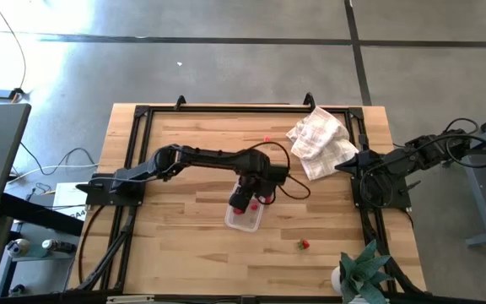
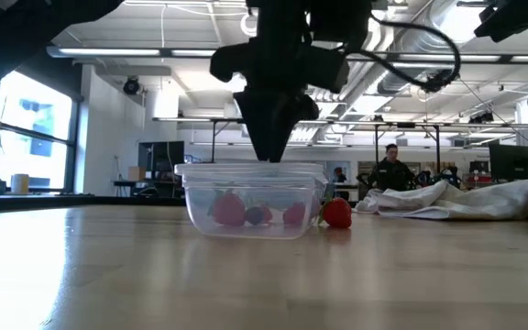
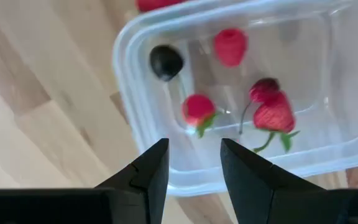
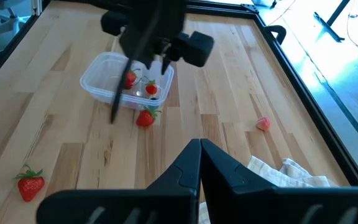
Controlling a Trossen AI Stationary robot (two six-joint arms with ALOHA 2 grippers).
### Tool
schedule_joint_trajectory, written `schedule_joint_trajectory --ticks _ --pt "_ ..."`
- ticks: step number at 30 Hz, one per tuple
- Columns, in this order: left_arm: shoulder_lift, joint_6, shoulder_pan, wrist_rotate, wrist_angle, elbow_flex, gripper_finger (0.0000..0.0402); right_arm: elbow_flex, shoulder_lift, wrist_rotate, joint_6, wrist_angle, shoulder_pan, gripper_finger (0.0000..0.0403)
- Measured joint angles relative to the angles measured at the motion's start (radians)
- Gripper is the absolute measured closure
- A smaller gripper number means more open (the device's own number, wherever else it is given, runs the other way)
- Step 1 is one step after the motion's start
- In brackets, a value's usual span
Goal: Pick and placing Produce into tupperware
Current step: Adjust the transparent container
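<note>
The clear tupperware stands on the wooden table near its middle. Inside it lie several pieces of produce: a dark berry, a red raspberry and two strawberries. My left gripper hangs open just above the tupperware, pointing down, with nothing between its fingers. One strawberry lies on the table against the container's outer wall. Another strawberry lies toward the near edge, and a pink berry toward the far side. My right gripper waits shut at the table's right edge.
A crumpled white checked cloth lies at the far right of the table. A green plant stands at the near right corner. A black frame runs round the table top. A person stands in the room behind.
</note>
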Motion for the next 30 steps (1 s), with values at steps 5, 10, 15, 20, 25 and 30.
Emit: schedule_joint_trajectory --ticks 5,10,15,20,25,30 --pt "0.000 0.028 0.029 0.028 -0.021 0.000 0.0266 0.000 0.000 0.000 0.000 0.000 0.000 0.0402" --pt "0.000 0.069 0.041 0.027 -0.020 0.000 0.0266 0.000 0.000 0.000 0.000 0.000 0.000 0.0402" --pt "0.000 0.071 0.052 -0.042 -0.020 0.000 0.0266 0.000 0.000 0.000 0.000 0.000 0.000 0.0402" --pt "0.005 0.081 0.058 -0.073 -0.009 0.000 0.0266 0.000 0.000 0.000 0.000 0.000 0.000 0.0402" --pt "0.026 0.087 0.074 -0.067 0.046 0.000 0.0266 0.000 0.000 0.000 0.000 0.000 0.000 0.0402" --pt "0.031 0.071 0.123 -0.006 0.092 0.000 0.0266 0.000 0.000 0.000 0.000 0.000 0.000 0.0402"
